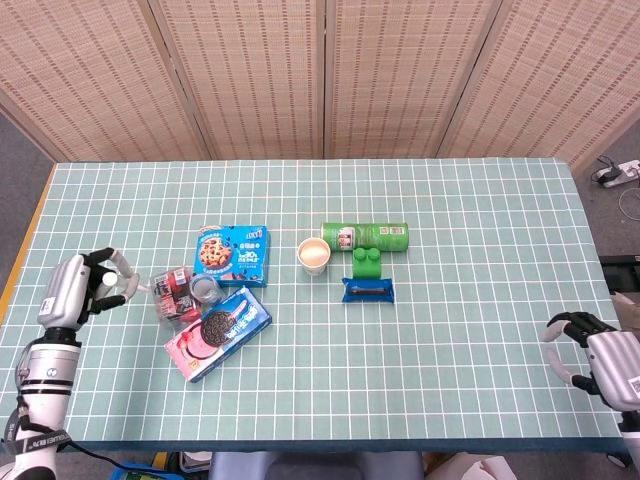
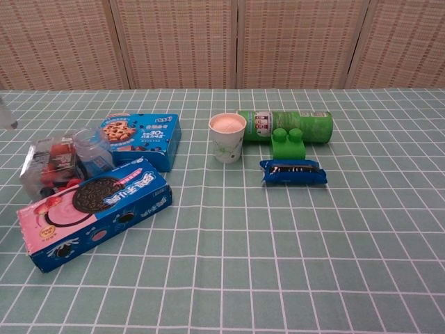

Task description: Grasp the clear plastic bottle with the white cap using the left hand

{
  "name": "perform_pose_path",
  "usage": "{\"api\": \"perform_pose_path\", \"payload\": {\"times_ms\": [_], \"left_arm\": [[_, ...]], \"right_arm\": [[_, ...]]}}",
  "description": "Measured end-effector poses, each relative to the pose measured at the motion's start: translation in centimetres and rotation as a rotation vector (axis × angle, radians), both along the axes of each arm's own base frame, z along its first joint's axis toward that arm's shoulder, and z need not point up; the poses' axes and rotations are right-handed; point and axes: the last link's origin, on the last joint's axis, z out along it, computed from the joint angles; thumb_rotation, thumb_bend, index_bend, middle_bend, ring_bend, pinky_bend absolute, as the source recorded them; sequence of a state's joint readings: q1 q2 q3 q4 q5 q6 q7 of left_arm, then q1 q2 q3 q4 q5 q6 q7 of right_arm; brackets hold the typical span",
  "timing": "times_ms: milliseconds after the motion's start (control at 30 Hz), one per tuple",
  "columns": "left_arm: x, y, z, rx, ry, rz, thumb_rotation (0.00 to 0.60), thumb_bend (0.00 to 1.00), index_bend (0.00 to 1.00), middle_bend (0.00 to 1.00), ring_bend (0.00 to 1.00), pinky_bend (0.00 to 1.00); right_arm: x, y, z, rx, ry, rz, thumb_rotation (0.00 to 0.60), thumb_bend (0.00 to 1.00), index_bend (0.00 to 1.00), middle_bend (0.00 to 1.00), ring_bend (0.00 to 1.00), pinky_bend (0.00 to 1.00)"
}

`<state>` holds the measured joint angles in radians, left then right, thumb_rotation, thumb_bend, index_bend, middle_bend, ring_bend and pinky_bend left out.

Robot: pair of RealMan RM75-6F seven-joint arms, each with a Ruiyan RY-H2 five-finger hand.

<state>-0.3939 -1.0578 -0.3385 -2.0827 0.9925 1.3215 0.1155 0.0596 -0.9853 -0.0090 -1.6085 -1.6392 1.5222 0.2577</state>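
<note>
We count one clear plastic bottle (image 1: 181, 291) lying at the left of the table (image 1: 460, 230), wedged against two cookie boxes (image 1: 232, 254). Just left of it, apart, our left hand (image 1: 78, 288) hovers, fingers (image 1: 112, 281) curled closed around something white. Toward frame center sit one paper cup (image 1: 313, 255), one green can (image 1: 366, 237), one green block (image 1: 365, 263), one blue packet (image 1: 368, 290). Our right hand (image 1: 598, 358), lower right, curls half-open, empty.

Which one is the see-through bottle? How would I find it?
Look at the left end of the green checked table, where two blue cookie boxes lie. The clear plastic bottle lies on its side just left of them. Unlike the boxes, you can see through it to red and dark bits inside.
</note>
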Motion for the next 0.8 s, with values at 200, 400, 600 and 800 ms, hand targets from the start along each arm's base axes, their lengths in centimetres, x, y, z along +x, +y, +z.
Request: {"api": "perform_pose_path", "payload": {"times_ms": [200, 400, 600, 800], "left_arm": [[0.1, -0.1, -0.2, -0.010, -0.040, 0.010, 0.600, 0.44, 0.79, 1.00, 1.00, 1.00], [0.4, -0.1, 0.2, -0.069, -0.340, 0.011, 0.600, 0.44, 0.79, 1.00, 1.00, 1.00], [0.1, -0.2, 0.7, -0.100, -0.486, 0.014, 0.600, 0.44, 0.79, 1.00, 1.00, 1.00], [-0.7, 0.0, 0.6, -0.037, -0.287, 0.011, 0.600, 0.44, 0.79, 1.00, 1.00, 1.00]], "right_arm": [[0.0, 0.0, 0.1, -0.001, -0.002, 0.001, 0.600, 0.34, 0.49, 0.39, 0.31, 0.52], [0.0, 0.0, 0.1, -0.001, -0.002, 0.000, 0.600, 0.34, 0.49, 0.39, 0.31, 0.52], [0.0, 0.0, 0.0, -0.001, 0.000, 0.000, 0.600, 0.34, 0.49, 0.40, 0.31, 0.52], [0.0, 0.0, 0.1, -0.003, -0.001, -0.001, 0.600, 0.34, 0.49, 0.39, 0.31, 0.52]]}}
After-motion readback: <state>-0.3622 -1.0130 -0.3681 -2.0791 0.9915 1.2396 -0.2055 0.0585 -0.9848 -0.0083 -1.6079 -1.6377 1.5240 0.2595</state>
